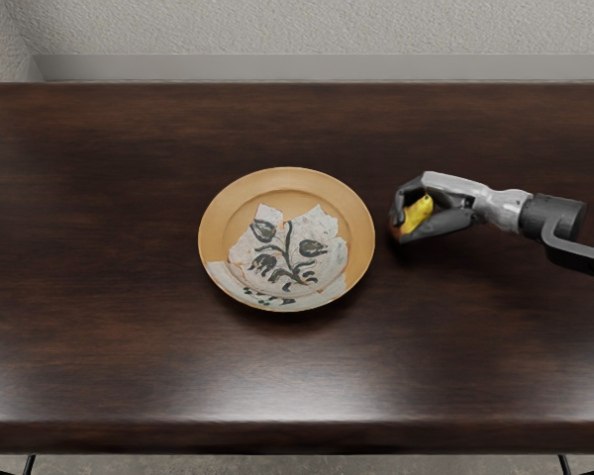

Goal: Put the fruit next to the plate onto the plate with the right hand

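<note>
Fruit (416,214), small and yellow, sits inside my right hand (438,206), whose dark fingers are curled around it in a grasp, and a good part of it shows between them. It is toward the bench's right edge, roughly midway between the far and near edges, just beside the plate's right rim and not yet over it. I cannot tell whether it is clear of the surface or resting on it; a shadow lies close under the hand.

The plate (221,218), orange with a dark leaf pattern, lies around the middle of the bench (99,327). My left arm is out of view.

The carry across the rim worries me most. If I travel too low, I judge the knuckles or the fruit could catch the raised rim and shove the plate toward the left edge. The fruit looks elongated, so a loose grip might let it pivot and slip out. Letting go over the sloped rim could roll it back onto the bench.
</note>
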### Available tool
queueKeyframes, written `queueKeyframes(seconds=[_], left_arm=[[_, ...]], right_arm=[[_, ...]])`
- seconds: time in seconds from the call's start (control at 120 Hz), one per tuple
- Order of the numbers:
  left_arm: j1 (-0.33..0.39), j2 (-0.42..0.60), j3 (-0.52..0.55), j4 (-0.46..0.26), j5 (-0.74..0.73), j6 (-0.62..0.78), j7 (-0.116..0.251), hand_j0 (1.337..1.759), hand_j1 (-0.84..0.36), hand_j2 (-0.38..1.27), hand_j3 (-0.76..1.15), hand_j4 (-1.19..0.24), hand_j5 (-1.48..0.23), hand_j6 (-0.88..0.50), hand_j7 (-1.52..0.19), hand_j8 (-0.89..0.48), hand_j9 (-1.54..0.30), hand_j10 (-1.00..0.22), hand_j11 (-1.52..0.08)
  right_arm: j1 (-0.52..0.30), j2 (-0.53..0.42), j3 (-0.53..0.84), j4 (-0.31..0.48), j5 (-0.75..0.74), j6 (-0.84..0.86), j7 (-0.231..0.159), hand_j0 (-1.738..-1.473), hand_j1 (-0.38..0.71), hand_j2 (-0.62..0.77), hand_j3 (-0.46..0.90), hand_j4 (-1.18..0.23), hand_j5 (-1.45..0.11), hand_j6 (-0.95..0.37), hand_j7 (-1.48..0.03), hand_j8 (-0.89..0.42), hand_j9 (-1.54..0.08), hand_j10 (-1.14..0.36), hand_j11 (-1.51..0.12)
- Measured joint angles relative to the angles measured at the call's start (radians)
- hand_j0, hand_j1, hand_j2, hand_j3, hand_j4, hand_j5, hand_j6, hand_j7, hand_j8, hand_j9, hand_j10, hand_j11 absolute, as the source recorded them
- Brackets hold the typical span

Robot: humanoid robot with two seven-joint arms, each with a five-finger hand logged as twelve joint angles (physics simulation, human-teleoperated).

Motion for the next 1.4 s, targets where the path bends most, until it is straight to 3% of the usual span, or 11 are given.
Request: queueKeyframes(seconds=[0.15,0.433,0.783,0.917,1.075,1.133,1.283,1.4], left_arm=[[0.000,0.000,0.000,0.000,0.000,0.000,0.000,1.658,0.33,0.00,0.00,-0.02,-0.02,-0.02,-0.02,-0.02,-0.02,-0.02,-0.02],[0.000,0.000,0.000,0.000,0.000,0.000,0.000,1.658,0.33,0.00,0.00,-0.02,-0.02,-0.02,-0.02,-0.02,-0.02,-0.02,-0.02],[0.000,0.000,0.000,0.000,0.000,0.000,0.000,1.658,0.33,0.00,0.00,-0.02,-0.02,-0.02,-0.02,-0.02,-0.02,-0.02,-0.02],[0.000,0.000,0.000,0.000,0.000,0.000,0.000,1.658,0.33,0.00,0.00,-0.02,-0.02,-0.02,-0.02,-0.02,-0.02,-0.02,-0.02],[0.000,0.000,0.000,0.000,0.000,0.000,0.000,1.658,0.33,0.00,0.00,-0.02,-0.02,-0.02,-0.02,-0.02,-0.02,-0.02,-0.02],[0.000,0.000,0.000,0.000,0.000,0.000,0.000,1.658,0.33,0.00,0.00,-0.02,-0.02,-0.02,-0.02,-0.02,-0.02,-0.02,-0.02],[0.000,0.000,0.000,0.000,0.000,0.000,0.000,1.658,0.33,0.00,0.00,-0.02,-0.02,-0.02,-0.02,-0.02,-0.02,-0.02,-0.02],[0.000,0.000,0.000,0.000,0.000,0.000,0.000,1.658,0.33,0.00,0.00,-0.02,-0.02,-0.02,-0.02,-0.02,-0.02,-0.02,-0.02]], right_arm=[[0.035,-0.023,0.006,0.003,-0.001,0.045,0.033,-1.647,0.41,0.20,0.00,-0.83,-1.21,-0.59,-1.13,-0.18,-1.16,-0.21,-1.17],[0.128,-0.021,0.009,0.009,-0.001,0.138,0.044,-1.652,0.38,0.16,0.00,-0.83,-1.21,-0.62,-1.13,-0.19,-1.18,-0.21,-1.21],[0.173,0.107,-0.006,0.009,-0.015,0.152,0.033,-1.655,0.38,0.16,0.00,-0.84,-1.21,-0.62,-1.13,-0.19,-1.20,-0.20,-1.23],[0.201,0.162,-0.013,0.009,-0.048,0.151,-0.044,-1.655,0.39,0.16,0.00,-0.83,-1.22,-0.61,-1.13,-0.17,-1.21,-0.19,-1.23],[0.234,0.228,-0.018,0.008,-0.078,0.150,-0.244,-1.654,0.44,0.24,0.00,-0.82,-1.25,-0.58,-1.13,-0.14,-1.22,-0.17,-1.23],[0.245,0.249,-0.019,0.008,-0.083,0.150,-0.296,-1.652,0.44,0.24,0.00,-0.82,-1.25,-0.58,-1.13,-0.14,-1.22,-0.17,-1.22],[0.274,0.289,-0.019,0.008,-0.086,0.152,-0.366,-1.651,0.45,0.26,0.00,-0.82,-1.25,-0.57,-1.13,-0.14,-1.22,-0.17,-1.22],[0.284,0.303,-0.018,0.008,-0.085,0.151,-0.390,-1.650,0.44,0.25,0.00,-0.81,-1.23,-0.58,-1.12,-0.14,-1.21,-0.17,-1.21]])
